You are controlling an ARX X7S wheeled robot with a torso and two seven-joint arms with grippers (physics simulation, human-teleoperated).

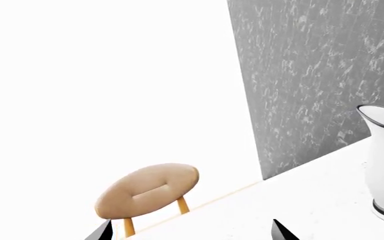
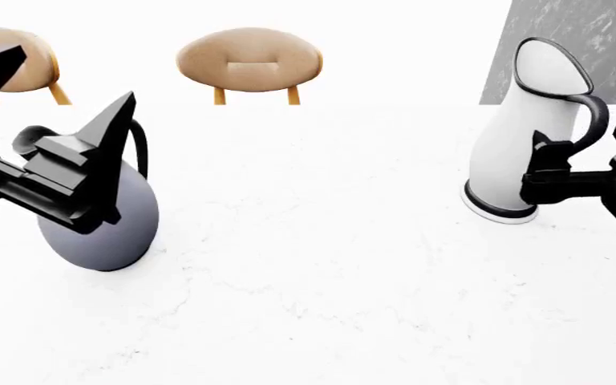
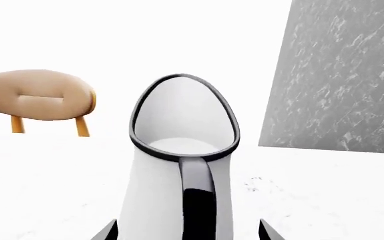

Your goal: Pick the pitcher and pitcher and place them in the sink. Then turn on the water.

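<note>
We look over a white worktop (image 2: 319,265) with faint grey veining, evenly and brightly lit. Beyond its far edge we see two chairs with tan oval padded backs on light wooden posts: one chair (image 2: 249,60) near the middle, a second chair (image 2: 25,68) partly hidden at the left. Behind them the surroundings are plain white. At the far right stands a grey marbled wall panel (image 2: 581,40).
</note>
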